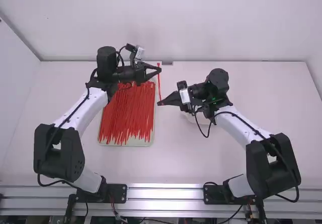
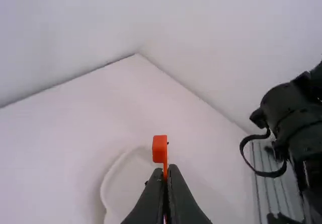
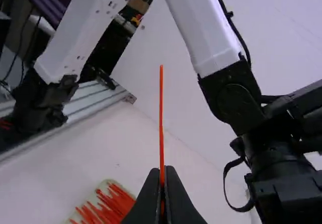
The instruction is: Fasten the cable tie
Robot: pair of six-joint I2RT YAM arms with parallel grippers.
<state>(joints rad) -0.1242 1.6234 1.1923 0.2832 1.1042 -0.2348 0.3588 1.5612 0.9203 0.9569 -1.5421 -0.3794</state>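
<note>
Cable tie point(image 1: 159, 85) is clamped by both grippers: its head point(image 2: 159, 149) pokes just beyond the left gripper point(image 2: 165, 168), and its strap runs on past the right gripper point(image 3: 161, 170) (likewise pinched tight). Best to feed the tail squarely into the head's slot.

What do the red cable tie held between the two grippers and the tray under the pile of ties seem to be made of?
Cable tie: likely plastic, probably nylon; it is a thin, smooth, evenly red strip with a moulded block head. Tray: cream, matte, with rounded corners; perhaps plastic, but the look leaves it open.
</note>
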